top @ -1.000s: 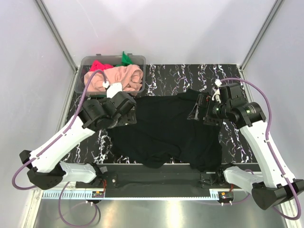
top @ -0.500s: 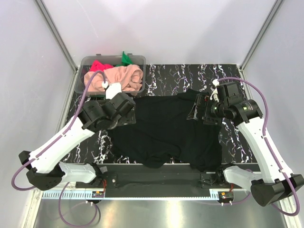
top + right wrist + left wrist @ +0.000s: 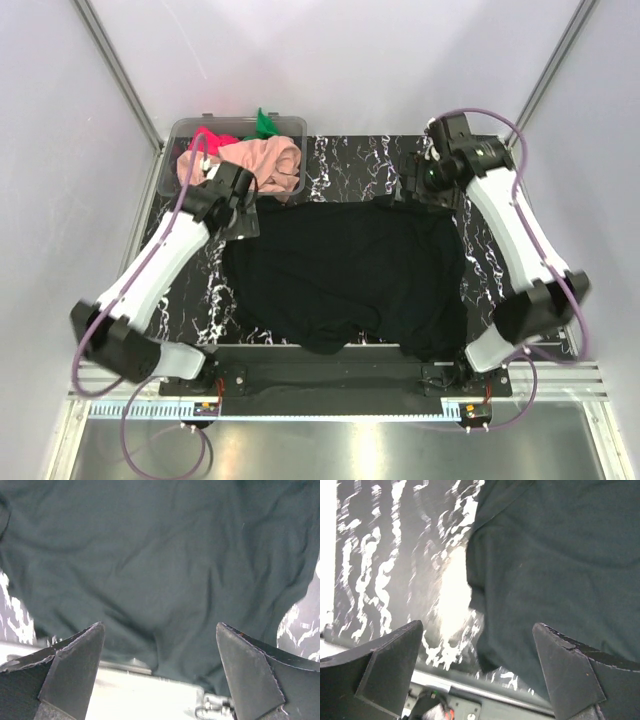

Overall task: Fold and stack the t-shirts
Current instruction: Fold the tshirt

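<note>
From where I stood, two arms rose from the near edge of the marbled table [image 3: 340,160]. I counted four t-shirts in all. One, the large black t-shirt [image 3: 345,275], lay spread out across the middle of the table, its near hem rumpled by the table's front edge.

Beyond it, the left gripper [image 3: 240,215] hung over the shirt's far left corner. Its jaws were spread wide with nothing between them, and its wrist view showed the shirt's edge and bare marbling below. The right gripper [image 3: 415,185] hung over the far right corner, equally wide and empty, with black cloth and bare marbling at both sides in its wrist view.

Farthest away, at the far left corner, stood one clear plastic tub [image 3: 180,135] holding the other three: a peach-pink t-shirt [image 3: 262,160] heaped in front, a bright pink-red t-shirt [image 3: 208,137] behind it, and a green t-shirt [image 3: 264,122] at the back.
</note>
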Tool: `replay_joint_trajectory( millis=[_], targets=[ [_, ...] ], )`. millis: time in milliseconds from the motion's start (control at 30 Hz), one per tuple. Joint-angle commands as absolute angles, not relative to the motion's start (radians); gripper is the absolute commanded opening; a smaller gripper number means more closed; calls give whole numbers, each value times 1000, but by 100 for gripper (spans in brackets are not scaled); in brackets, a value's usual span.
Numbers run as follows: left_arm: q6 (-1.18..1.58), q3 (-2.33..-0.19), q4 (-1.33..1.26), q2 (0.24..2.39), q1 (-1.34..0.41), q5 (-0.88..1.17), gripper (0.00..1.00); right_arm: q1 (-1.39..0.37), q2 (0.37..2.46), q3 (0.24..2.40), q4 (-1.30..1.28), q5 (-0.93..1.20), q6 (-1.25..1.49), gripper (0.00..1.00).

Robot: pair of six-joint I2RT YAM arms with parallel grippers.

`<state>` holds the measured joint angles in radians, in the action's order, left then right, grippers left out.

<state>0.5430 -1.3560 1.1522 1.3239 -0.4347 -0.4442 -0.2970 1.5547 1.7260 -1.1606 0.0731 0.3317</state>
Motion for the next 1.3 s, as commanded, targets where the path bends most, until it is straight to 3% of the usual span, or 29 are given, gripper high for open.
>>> replay_joint_trajectory(
  millis=[0, 133, 233, 300, 400, 800, 1267],
  targets=[
    [417, -1411, 962, 1469, -359, -299, 99, -215, 1704, 1836, -1134, 95, 324, 100],
    [385, -1473, 884, 1560, -319, -281, 99, -150, 1778, 1893, -1068, 77, 313, 100],
    [428, -1448, 819, 1621, -215, -80, 99, -91, 1891, 1920, -1063, 211, 345, 100],
    [417, -1448, 802, 1656, -209, -83, 99, -46, 1963, 1956, -1052, 305, 357, 100],
    [403, -1448, 773, 1684, -187, -62, 99, -35, 2023, 2038, -1064, 207, 328, 100],
    [357, -1502, 686, 1887, -127, 60, 99, -14, 2253, 2238, -1104, 291, 311, 100],
    [356, -1586, 600, 1996, -84, 112, 97, -12, 2376, 2348, -1089, 380, 252, 100]
  ],
)
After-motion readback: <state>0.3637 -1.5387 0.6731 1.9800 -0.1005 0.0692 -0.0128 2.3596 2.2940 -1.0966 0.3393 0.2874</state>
